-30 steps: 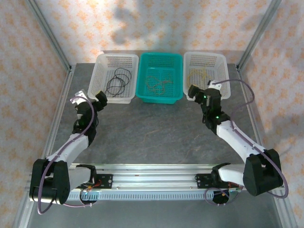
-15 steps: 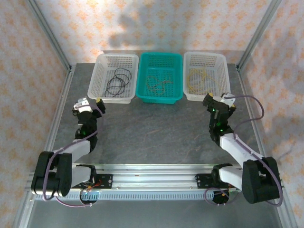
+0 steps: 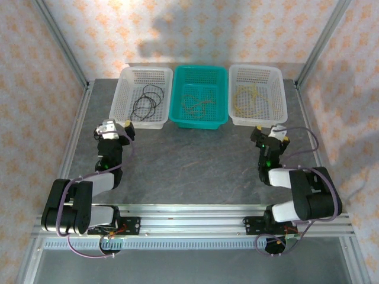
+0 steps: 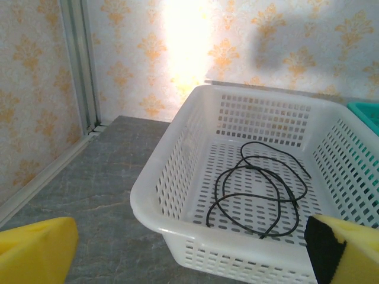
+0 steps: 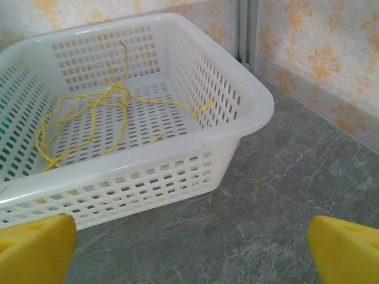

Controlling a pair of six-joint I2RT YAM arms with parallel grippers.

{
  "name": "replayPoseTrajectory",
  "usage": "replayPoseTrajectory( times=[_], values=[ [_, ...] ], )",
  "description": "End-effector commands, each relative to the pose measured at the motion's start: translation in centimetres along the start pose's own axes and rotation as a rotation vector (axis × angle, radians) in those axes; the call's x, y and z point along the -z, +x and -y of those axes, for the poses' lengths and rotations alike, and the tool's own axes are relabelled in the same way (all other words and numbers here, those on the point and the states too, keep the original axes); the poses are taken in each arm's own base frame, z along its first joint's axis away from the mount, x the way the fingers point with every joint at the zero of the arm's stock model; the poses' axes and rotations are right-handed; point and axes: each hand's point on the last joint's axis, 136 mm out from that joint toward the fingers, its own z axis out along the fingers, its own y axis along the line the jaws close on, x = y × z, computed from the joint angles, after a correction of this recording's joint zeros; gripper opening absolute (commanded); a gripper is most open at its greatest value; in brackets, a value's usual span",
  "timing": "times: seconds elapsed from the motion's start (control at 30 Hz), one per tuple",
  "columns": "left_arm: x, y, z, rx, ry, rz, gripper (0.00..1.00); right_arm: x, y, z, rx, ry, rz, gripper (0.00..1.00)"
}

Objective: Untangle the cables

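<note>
Black, orange-brown and yellow thin wire loops each lie alone in a separate basket across the upper middle of the top view, so separation looks complete. The step in hand is judged to be a check and a clean park of both arms.

1. Location of the cables. The black thin wire cable (image 3: pixel 147 102) is coiled on the floor of the left white perforated plastic basket (image 3: pixel 137 122). The orange-brown thin wire cable (image 3: pixel 195 103) lies in the teal perforated plastic basket (image 3: pixel 198 123) at centre. The yellow thin wire cable (image 3: pixel 249 97) lies in the right white perforated plastic basket (image 3: pixel 259 121).

2. Gripper state. The left gripper (image 3: pixel 117 130) sits at middle left and the right gripper (image 3: pixel 270 135) at middle right, both low over the grey stone-patterned table (image 3: pixel 189 160) and just short of the baskets. Both have their fingers spread wide and hold nothing. The yellow foam pads (image 4: pixel 35 251) (image 5: pixel 343 248) sit at the bottom corners of the wrist views.

3. Procedure.
   - Keep the fingers spread.
   - Stay short of the basket front walls, since a nudge would shift the light baskets.
   - Check in the right wrist view that the yellow strand rising along the far wall does not hang over the rim.
   - Check in the left wrist view that the black coil (image 4: pixel 260 189) lies flat, with no other colour among its loops.
</note>
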Motion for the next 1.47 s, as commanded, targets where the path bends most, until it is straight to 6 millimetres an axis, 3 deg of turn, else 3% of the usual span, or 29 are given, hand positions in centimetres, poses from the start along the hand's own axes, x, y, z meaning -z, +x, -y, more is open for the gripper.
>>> replayPoseTrajectory(
  times=[0.0,0.1,0.23,0.43,0.53,0.63,1.43],
  values=[
    [1.2,0.2,-0.9,0.002,-0.021,0.027,0.99,0.6,-1.9,0.1,-0.045,-0.057,0.118,1.0],
    [2.5,0.9,-1.9,0.02,-0.052,0.064,1.0,1.4,-1.5,0.9,-0.079,-0.071,0.155,1.0],
    [2.8,0.6,-0.9,0.036,0.018,0.122,0.99,1.1,-1.1,0.3,-0.058,-0.103,0.135,1.0],
    [1.7,2.1,-0.5,0.022,0.034,0.109,0.99,0.3,-0.7,-0.5,-0.033,-0.125,0.1,1.0],
    [-0.8,3.7,-1.0,0.013,-0.032,-0.019,0.99,-0.3,-0.5,-1.1,-0.016,-0.146,0.077,1.0],
    [-0.6,3.6,-1.3,0.018,-0.06,-0.006,1.0,-0.3,-0.3,-1.9,0.01,-0.186,0.064,1.0],
    [-0.8,3.8,-0.1,-0.013,0.007,-0.021,0.99,-0.3,-0.3,-1.9,0.008,-0.188,0.065,1.0]
  ],
)
